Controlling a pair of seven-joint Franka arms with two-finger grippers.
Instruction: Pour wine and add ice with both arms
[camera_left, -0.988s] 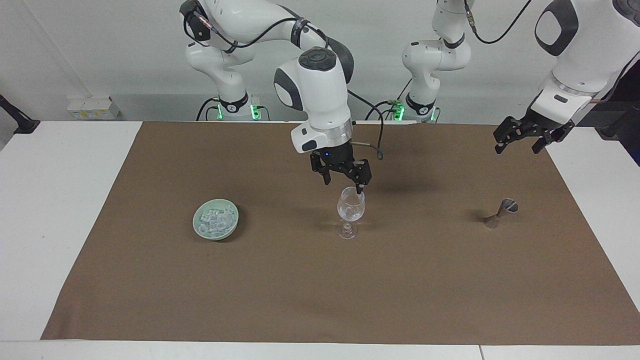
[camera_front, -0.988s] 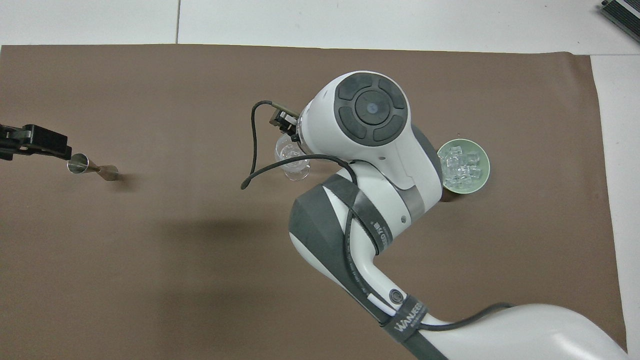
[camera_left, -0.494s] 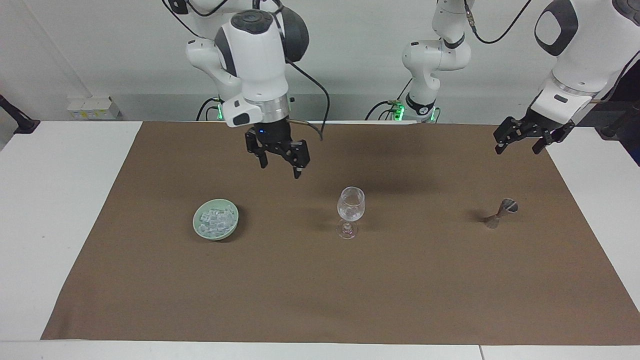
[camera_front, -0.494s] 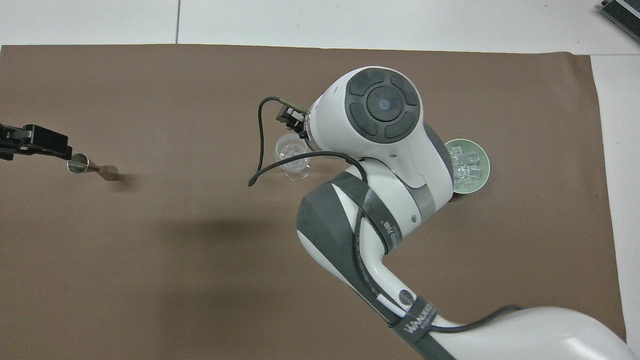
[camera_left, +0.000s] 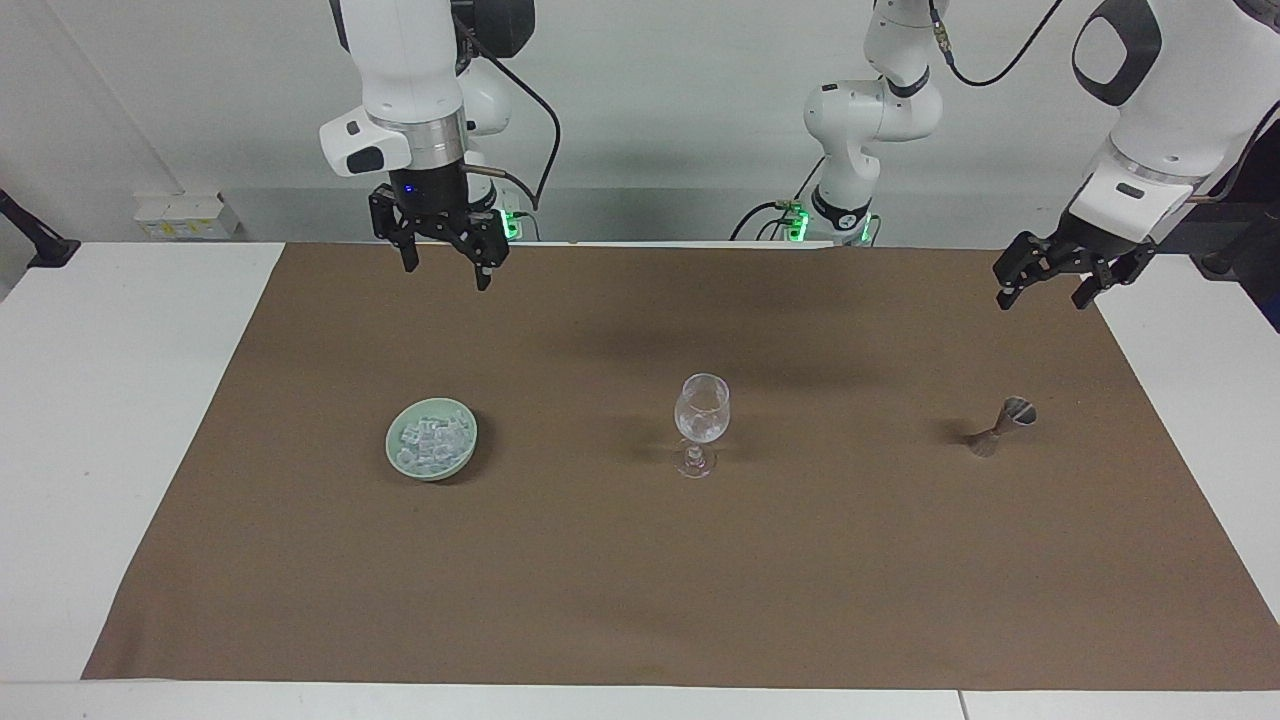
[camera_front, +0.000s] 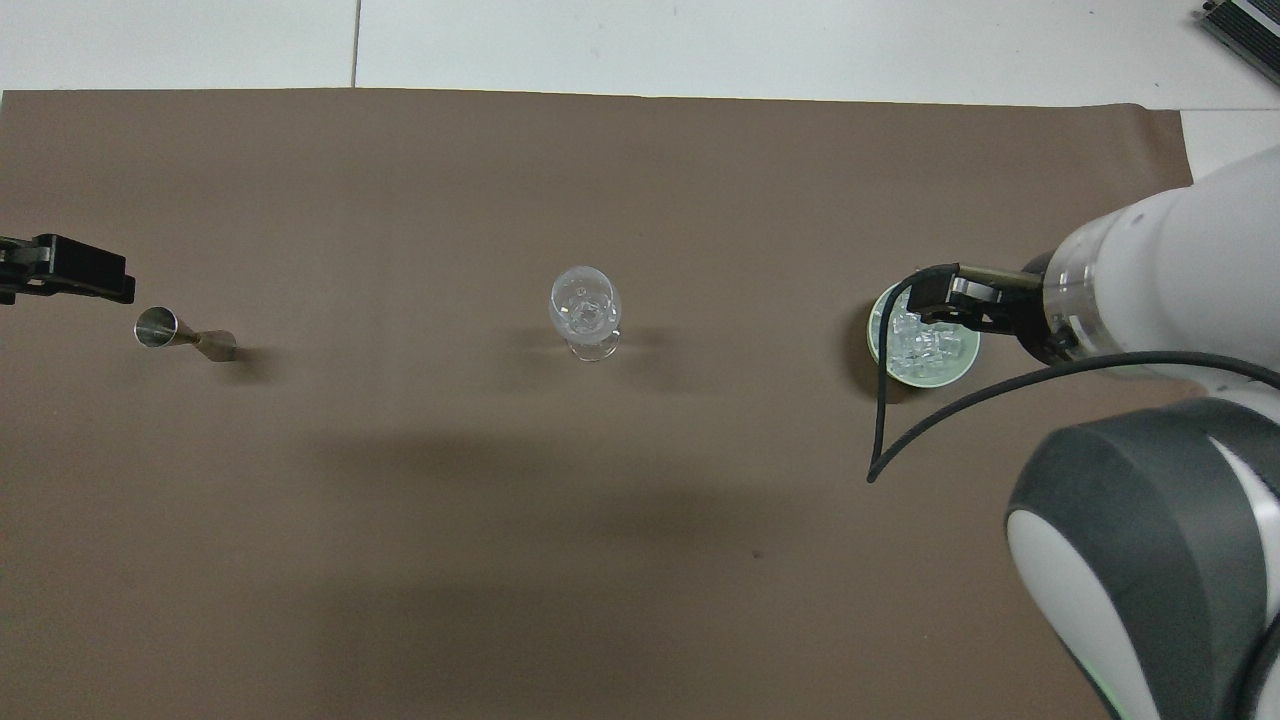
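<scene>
Ice (camera_left: 433, 438) fills a pale green bowl (camera_left: 403, 463) on the brown mat (camera_left: 640, 580), toward the right arm's end of the table. Beside it, mid-mat, stands a wine glass (camera_left: 701, 415) with a few cubes inside, and a metal jigger (camera_left: 1001, 427) sits toward the left arm's end. Right gripper (camera_left: 446, 262) hangs high, fingers spread and empty; left gripper (camera_left: 1042, 290) hovers open above the mat's edge.
</scene>
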